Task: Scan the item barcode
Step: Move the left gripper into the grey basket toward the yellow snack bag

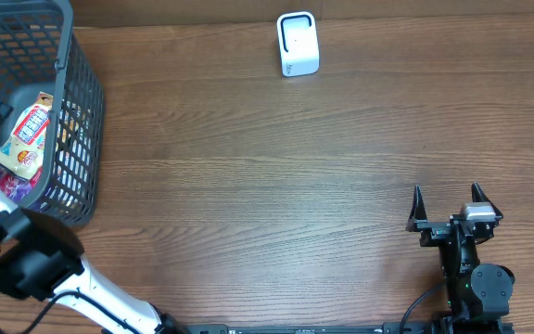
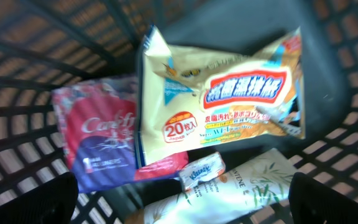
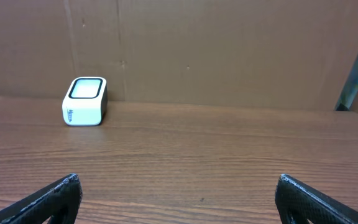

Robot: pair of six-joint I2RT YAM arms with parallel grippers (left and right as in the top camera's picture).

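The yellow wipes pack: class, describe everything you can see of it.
The yellow wipes pack is a glossy, crinkled soft plastic pouch with a red banner of white characters, a red-rimmed badge reading 20, and blue patches at its left. It lies flat, print up, slightly tilted, on top of the pile in the black mesh basket, overlapping the pink pack; the small Kleenex packet lies at its lower edge.

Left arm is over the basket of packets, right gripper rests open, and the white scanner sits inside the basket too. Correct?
Not quite: the scanner stands on the table, well apart from the basket, as the overhead view shows. The rest holds.
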